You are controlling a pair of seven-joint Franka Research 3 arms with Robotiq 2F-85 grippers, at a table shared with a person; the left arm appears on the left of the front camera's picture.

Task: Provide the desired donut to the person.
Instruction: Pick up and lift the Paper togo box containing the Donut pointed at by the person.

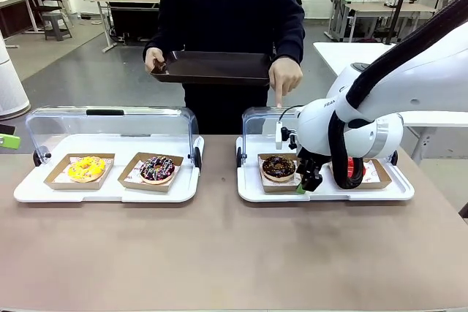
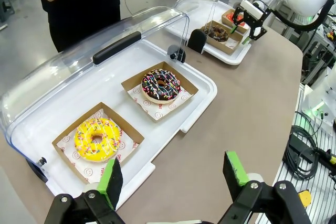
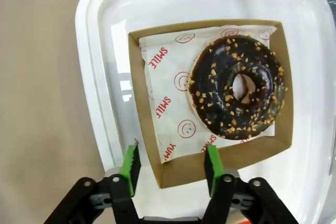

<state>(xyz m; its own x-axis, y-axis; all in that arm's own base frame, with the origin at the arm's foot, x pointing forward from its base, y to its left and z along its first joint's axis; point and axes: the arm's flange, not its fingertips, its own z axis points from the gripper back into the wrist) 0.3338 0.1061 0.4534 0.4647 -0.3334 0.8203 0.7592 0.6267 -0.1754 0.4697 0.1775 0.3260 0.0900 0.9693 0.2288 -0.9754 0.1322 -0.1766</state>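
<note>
Brown tabletop (image 1: 219, 253), two lidded white display trays.

Item: chocolate nut-crumb donut (image 3: 236, 87) in its cardboard box (image 3: 137, 103), right of centre in the front frame, on the right-hand tray (image 1: 248, 188).

Person (image 1: 227, 5): pointing hand (image 1: 284, 74) aimed down at that donut; a dark serving tray (image 1: 212, 67) held ready.

Right gripper (image 3: 171, 167): jaws apart, straddling the box's front-right corner, not yet pinching.

Left gripper (image 2: 172, 174): released, empty, at the lower frame.

Step, as I read it: grasping the box. Next I must close squarely on the wall, then lift level.

White right arm (image 1: 433, 87), black cable (image 1: 409, 47); black right tool (image 3: 171, 153), green pads (image 3: 130, 167).
</note>
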